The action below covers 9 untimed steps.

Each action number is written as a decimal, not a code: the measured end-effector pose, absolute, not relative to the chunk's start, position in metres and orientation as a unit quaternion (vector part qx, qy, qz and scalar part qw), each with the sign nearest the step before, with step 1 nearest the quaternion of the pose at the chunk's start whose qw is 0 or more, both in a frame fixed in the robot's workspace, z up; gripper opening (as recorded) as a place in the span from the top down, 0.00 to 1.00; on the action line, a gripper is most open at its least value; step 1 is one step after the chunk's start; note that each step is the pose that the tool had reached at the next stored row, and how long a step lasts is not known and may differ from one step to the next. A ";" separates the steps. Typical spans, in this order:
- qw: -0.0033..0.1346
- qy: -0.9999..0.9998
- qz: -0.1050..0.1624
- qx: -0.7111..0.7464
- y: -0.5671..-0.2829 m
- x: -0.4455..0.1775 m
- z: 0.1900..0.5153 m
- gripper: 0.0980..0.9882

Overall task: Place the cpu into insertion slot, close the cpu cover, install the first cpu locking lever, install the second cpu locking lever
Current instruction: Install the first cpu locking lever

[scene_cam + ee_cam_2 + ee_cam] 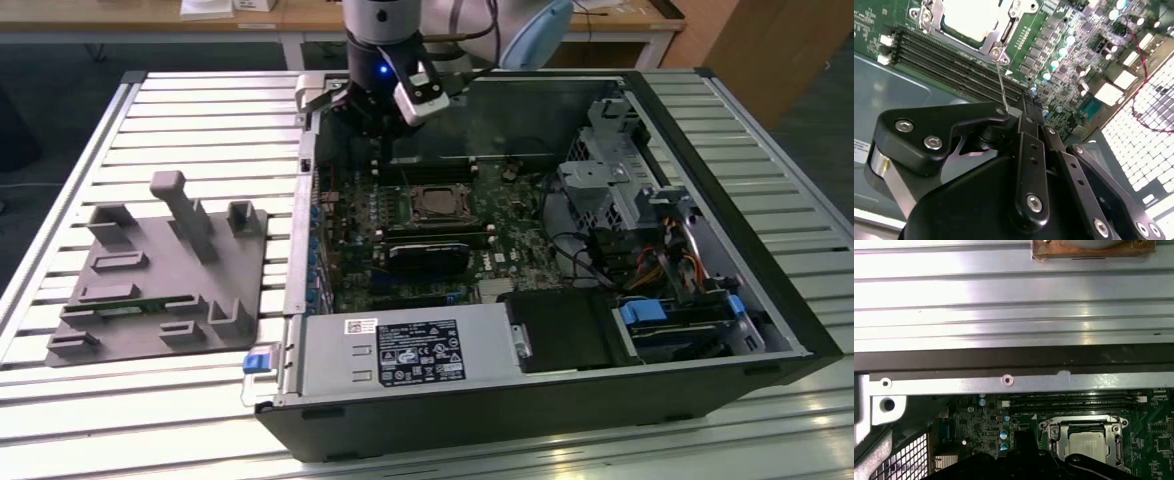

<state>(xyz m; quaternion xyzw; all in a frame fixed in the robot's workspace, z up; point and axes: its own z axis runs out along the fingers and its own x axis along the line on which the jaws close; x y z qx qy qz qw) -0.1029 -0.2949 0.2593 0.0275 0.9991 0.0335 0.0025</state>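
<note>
Already the cpu (1086,444) lies seated; gripper (1028,98), jaws together, touches the thin wire lever (1000,80): light, springy, slippery, best caught near its free end.

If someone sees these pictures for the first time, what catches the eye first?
The open computer case on the slatted table, its green board exposed. The pincer hangs above the board close to the cpu, which is framed by the silvery cpu cover. A grey holder plate lies at the exterior view's left.
</note>
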 end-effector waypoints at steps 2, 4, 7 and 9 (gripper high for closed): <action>0.003 0.999 0.034 0.027 -0.294 -0.102 0.259 0.99; 0.002 0.999 0.034 0.027 -0.293 -0.098 0.258 0.99; 0.002 0.999 0.034 0.027 -0.293 -0.089 0.258 0.99; 0.002 0.999 0.034 0.027 -0.292 -0.082 0.258 0.99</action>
